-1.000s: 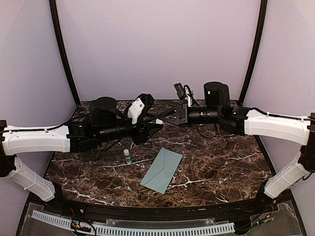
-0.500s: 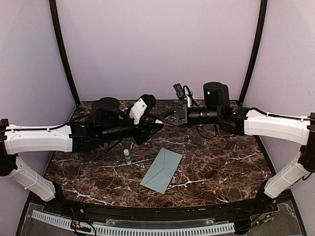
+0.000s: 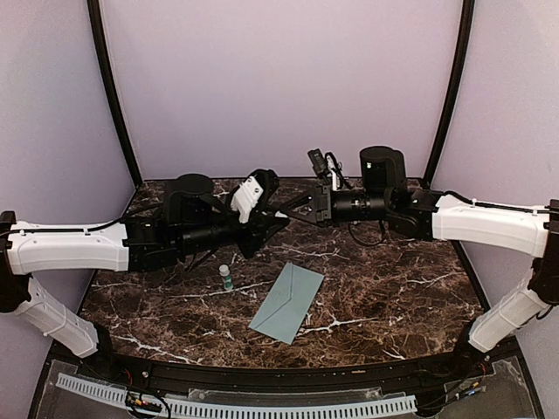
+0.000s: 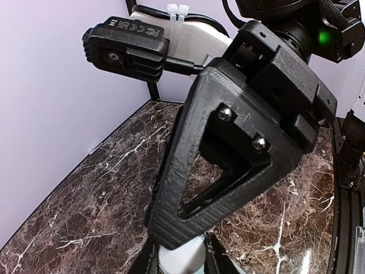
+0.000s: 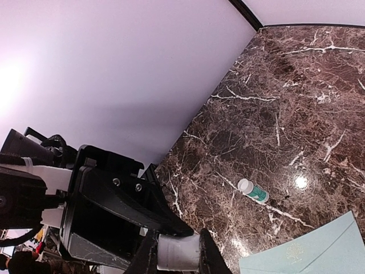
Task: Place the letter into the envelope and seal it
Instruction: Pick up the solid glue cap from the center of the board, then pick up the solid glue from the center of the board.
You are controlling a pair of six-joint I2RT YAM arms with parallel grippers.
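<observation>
Marble table [image 3: 393, 288], top view: the envelope [image 3: 286, 303] lay flat, well below both arms, which stretched level and met tip to tip in mid-air. Left wrist view: my left gripper [image 4: 182, 261] flanked the letter [image 4: 182, 251], a small white roll; I could not tell whether it gripped. Right wrist view: my right gripper [image 5: 177, 256] pinched the roll. Risk: opposed pulling could tear or drop it.

One envelope [image 3: 286, 303], one small bottle [image 3: 226, 278], one letter [image 5: 178, 252], two pincers, left pincer [image 4: 182, 258] and right pincer [image 5: 177, 250]
</observation>
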